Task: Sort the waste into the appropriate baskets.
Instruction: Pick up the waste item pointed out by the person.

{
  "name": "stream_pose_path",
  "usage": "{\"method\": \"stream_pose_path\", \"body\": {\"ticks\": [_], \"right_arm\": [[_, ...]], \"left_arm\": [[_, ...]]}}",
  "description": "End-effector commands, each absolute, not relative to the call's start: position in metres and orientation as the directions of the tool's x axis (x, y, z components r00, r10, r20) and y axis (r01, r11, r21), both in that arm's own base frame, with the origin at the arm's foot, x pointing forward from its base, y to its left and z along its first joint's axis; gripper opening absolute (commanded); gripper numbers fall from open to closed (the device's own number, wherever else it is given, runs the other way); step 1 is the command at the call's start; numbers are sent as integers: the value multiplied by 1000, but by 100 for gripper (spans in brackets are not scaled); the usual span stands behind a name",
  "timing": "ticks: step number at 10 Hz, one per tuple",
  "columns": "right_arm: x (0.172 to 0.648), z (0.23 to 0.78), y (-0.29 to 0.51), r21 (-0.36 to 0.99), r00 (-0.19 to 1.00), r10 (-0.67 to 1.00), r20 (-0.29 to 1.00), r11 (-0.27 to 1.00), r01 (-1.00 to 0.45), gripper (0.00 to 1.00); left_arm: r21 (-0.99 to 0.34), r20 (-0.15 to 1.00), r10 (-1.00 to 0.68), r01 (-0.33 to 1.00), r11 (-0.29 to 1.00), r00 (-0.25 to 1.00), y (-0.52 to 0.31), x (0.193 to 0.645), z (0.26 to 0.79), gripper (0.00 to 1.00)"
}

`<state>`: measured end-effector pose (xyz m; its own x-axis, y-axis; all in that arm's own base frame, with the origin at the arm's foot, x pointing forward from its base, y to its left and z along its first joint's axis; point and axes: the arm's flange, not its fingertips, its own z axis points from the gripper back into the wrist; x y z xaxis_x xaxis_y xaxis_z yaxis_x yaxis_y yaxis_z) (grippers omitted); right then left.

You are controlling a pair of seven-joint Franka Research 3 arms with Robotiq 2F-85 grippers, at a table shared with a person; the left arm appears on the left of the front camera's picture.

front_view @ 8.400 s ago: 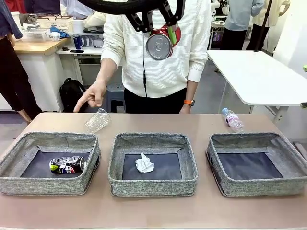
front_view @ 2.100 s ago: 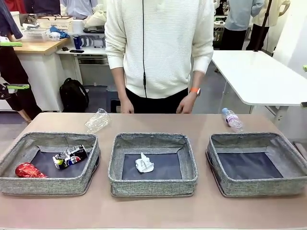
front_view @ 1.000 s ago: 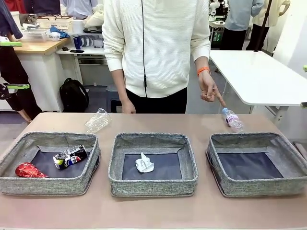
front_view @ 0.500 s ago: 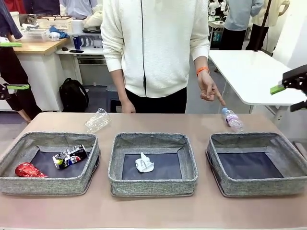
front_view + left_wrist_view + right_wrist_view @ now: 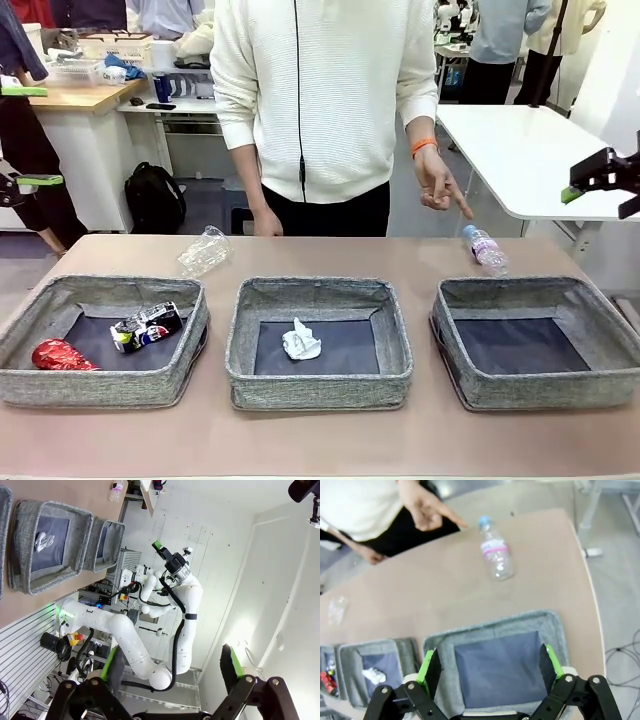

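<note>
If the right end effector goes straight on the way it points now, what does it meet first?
Probably the dark bottom of the right basket, straight ahead of the open right end effector; the pink-labelled bottle lies beyond.

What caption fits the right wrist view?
Open right pincer framing a grey basket; a hand points at the bottle beyond.

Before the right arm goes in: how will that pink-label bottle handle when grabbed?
The bottle lies on its side, so a nudge would likely roll it. It looks clear and empty: probably light. Thin plastic may dent when squeezed.
</note>
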<state>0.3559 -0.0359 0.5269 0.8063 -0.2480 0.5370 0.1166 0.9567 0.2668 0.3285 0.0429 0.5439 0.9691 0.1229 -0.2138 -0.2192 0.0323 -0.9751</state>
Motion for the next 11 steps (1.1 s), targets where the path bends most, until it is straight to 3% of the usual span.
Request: {"method": "stream_pose_path", "body": {"ticks": [1, 4, 7, 11], "right_arm": [[369, 526, -23, 130, 802, -213, 557, 977, 169, 100], [455, 503, -8, 54, 880, -37, 473, 998, 12, 100], [531, 457, 5, -67, 933, 1, 361, 997, 25, 100], [588, 409, -4, 136, 961, 39, 275, 988, -79, 100]], "left_arm": [[-981, -192, 115, -195, 14, 975, 42, 328, 545, 100], [-981, -192, 115, -195, 14, 975, 42, 328, 545, 100], [-981, -192, 115, -195, 14, 975, 42, 328, 545, 100], [-981, -192, 115, -195, 14, 975, 42, 328, 545, 100]]}}
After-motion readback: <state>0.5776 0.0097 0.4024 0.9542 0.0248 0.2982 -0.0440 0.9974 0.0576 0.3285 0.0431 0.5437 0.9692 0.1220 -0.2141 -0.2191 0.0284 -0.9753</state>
